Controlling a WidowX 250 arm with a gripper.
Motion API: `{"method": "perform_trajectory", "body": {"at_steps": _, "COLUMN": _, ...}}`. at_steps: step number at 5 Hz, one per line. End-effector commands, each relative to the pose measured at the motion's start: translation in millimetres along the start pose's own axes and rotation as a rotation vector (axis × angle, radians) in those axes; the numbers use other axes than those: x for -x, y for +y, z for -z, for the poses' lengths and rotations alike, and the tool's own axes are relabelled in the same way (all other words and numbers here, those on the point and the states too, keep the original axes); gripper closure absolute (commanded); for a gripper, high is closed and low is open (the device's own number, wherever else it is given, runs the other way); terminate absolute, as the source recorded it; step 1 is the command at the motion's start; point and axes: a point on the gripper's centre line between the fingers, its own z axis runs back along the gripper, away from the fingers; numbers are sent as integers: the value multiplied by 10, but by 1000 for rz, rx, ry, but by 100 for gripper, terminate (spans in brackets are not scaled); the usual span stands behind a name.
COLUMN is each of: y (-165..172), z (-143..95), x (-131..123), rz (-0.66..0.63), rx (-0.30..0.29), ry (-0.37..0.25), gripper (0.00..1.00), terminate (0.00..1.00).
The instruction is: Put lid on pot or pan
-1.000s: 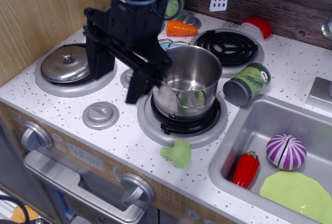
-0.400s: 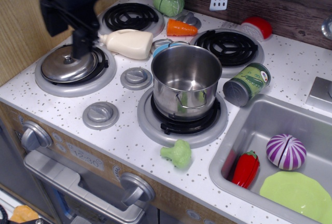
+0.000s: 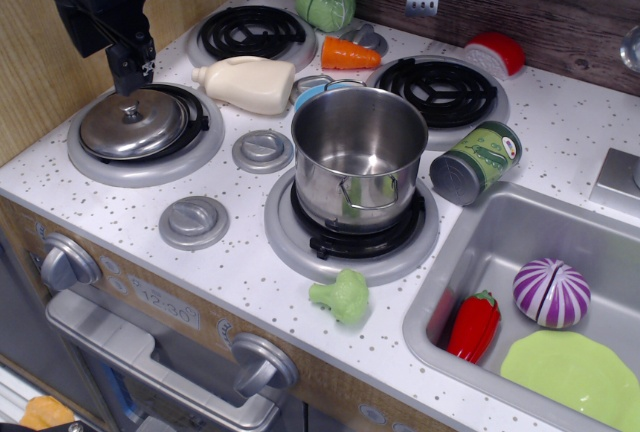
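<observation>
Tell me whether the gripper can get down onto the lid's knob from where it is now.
Probably yes: the gripper hangs just above the lid near its knob, with nothing between them. Whether it is open is unclear.

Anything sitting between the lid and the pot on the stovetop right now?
Yes: a flat grey knob disc lies between the lid and the pot, seen in the single overhead view.

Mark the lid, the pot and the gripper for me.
lid (image 3: 133, 124), camera view, on its domed top.
pot (image 3: 358, 157), camera view, on its inner wall.
gripper (image 3: 130, 80), camera view, at its fingertips.
</observation>
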Motion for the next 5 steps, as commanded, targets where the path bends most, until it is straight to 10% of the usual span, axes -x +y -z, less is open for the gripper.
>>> {"method": "perform_trajectory", "body": {"at_steps": 1, "y": 251, "z": 145, "x": -68, "rz": 27, "rx": 17, "ry": -49, "gripper": 0, "terminate": 0}}
{"method": "perform_trajectory", "body": {"at_steps": 5, "y": 217, "z": 490, "x": -49, "rz": 33, "rx": 82, "ry": -81, "gripper": 0, "terminate": 0}}
